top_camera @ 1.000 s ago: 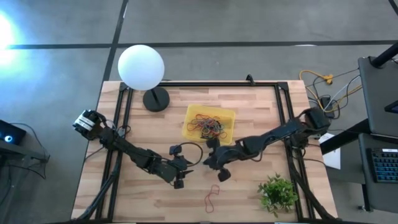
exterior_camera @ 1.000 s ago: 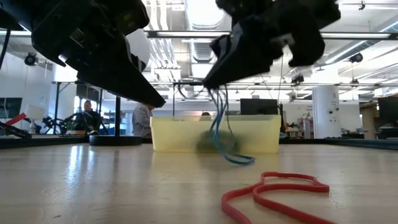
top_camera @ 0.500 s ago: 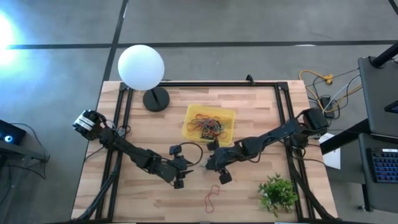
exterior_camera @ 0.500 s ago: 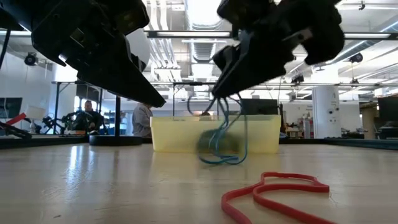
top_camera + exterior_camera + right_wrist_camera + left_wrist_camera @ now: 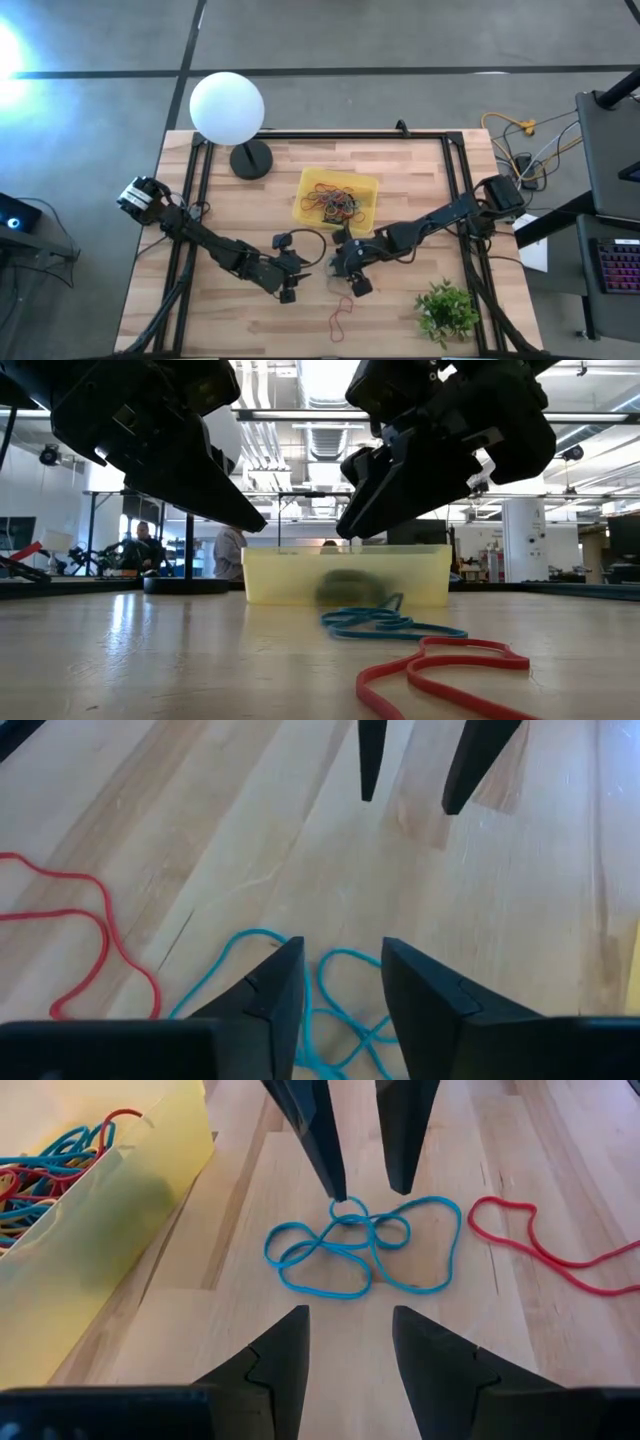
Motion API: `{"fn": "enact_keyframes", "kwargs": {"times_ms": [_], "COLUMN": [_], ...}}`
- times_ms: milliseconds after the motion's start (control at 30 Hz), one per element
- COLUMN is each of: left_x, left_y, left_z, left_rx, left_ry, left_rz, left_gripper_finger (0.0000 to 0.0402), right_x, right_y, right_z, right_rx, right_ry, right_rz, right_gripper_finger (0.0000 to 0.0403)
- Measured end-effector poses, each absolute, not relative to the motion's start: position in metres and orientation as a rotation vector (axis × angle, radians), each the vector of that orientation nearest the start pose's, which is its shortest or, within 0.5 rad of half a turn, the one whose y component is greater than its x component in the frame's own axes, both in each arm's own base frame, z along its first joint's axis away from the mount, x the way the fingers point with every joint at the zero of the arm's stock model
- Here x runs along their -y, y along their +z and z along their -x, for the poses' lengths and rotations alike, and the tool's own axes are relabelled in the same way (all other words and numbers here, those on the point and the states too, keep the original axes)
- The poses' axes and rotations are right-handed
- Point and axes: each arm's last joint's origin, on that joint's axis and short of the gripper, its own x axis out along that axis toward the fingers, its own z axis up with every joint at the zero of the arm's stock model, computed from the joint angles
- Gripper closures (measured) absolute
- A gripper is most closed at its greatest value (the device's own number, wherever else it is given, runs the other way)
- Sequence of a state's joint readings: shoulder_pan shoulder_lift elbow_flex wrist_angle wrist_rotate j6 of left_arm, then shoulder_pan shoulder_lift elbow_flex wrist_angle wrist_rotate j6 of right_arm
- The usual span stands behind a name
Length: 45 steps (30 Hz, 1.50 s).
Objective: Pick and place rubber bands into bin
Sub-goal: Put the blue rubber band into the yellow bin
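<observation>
from above, the right gripper (image 5: 338, 272) and left gripper (image 5: 300, 275) face each other in front of the bin (image 5: 312, 184), which holds tangled rubber bands (image 5: 338, 204). at table level, a blue band (image 5: 385, 624) lies flat beside a red band (image 5: 440, 672). both wrist views show fingers (image 5: 290, 1342) parted, holding nothing.

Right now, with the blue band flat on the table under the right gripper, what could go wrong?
The blue band lies in tangled flat loops, so the open right gripper may pinch one strand and lose it. The open left gripper faces it closely; they could collide. The red band nearby could snag.
</observation>
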<state>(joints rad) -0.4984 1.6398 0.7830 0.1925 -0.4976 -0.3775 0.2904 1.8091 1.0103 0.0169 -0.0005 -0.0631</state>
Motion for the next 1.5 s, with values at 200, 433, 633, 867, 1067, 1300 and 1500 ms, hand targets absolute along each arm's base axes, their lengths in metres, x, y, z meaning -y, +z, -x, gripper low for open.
{"fn": "enact_keyframes", "kwargs": {"times_ms": [200, 433, 633, 867, 1067, 1300, 1500], "left_x": [0.140, 0.140, 0.140, 0.140, 0.140, 0.140, 0.140], "left_y": [0.164, 0.164, 0.164, 0.164, 0.164, 0.164, 0.163], "left_z": [-0.285, -0.285, -0.285, -0.285, -0.285, -0.285, -0.285], "left_rx": [-0.571, -0.571, -0.571, -0.571, -0.572, -0.571, -0.572], "left_ry": [0.108, 0.108, 0.108, 0.108, 0.108, 0.108, 0.108], "left_rz": [0.049, 0.049, 0.049, 0.049, 0.049, 0.049, 0.049], "left_gripper_finger": [0.0272, 0.0272, 0.0272, 0.0272, 0.0272, 0.0272, 0.0272], "right_x": [-0.112, -0.115, -0.114, -0.114, -0.114, -0.113, -0.111], "right_y": [0.152, 0.138, 0.137, 0.134, 0.133, 0.133, 0.132], "right_z": [-0.348, -0.347, -0.345, -0.340, -0.338, -0.337, -0.337], "right_rx": [-0.786, -0.844, -0.867, -0.922, -0.951, -0.957, -0.958], "right_ry": [0.331, 0.383, 0.389, 0.436, 0.437, 0.405, 0.355], "right_rz": [0.192, 0.178, 0.177, 0.164, 0.168, 0.191, 0.223], "right_gripper_finger": [0.0273, 0.0273, 0.0273, 0.0279, 0.0278, 0.0283, 0.0295]}}
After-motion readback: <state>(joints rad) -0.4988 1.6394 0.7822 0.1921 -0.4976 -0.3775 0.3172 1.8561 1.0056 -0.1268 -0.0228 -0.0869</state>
